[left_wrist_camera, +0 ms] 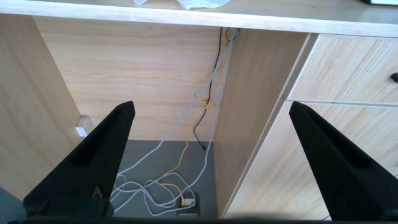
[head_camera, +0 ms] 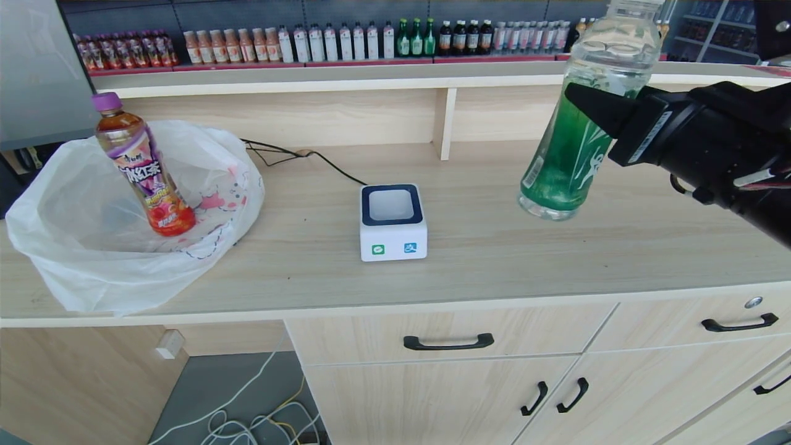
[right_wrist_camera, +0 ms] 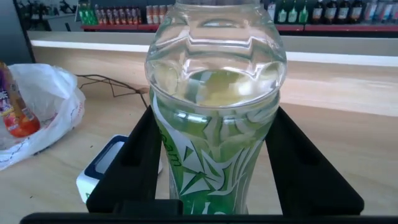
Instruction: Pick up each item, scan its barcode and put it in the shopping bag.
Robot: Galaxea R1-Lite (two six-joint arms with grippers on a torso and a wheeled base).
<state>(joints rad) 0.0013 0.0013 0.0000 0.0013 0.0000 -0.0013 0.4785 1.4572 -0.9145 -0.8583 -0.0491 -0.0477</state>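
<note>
Clear plastic bottle with green label and pale drink (head_camera: 581,123) (right_wrist_camera: 214,124): held tilted at the right end of the counter, cap end leaning back toward the ledge, base low over the top; can't tell if it touches. White barcode patch on the label sits on the side nearer the scanner

White box scanner with dark-blue-framed top window (head_camera: 393,222) (right_wrist_camera: 102,174): flat on the counter, mid-span, well apart from the bottle. Black cable (head_camera: 296,154) runs from it to the back

White translucent plastic shopping bag (head_camera: 93,247) (right_wrist_camera: 56,93): open at the left end, slumped over the front edge. Orange tea bottle with purple cap (head_camera: 145,167) (right_wrist_camera: 15,112) stands in it, leaning

Light wood counter (head_camera: 482,247), raised wood ledge behind, drawers with black handles below. Back shelf with a long row of drink bottles (head_camera: 371,40)

Right hand (head_camera: 587,117) (right_wrist_camera: 217,174): black fingers clamped on both sides of the green-label bottle around mid-body, nothing else touched. Arm enters from the right edge, roughly level, hand pointing toward the robot's left

Left hand (left_wrist_camera: 211,162): fingers spread wide, holding nothing. It sits low, below the counter top, facing the open recess under the counter, where white and yellow cables (left_wrist_camera: 168,180) lie on the floor
</note>
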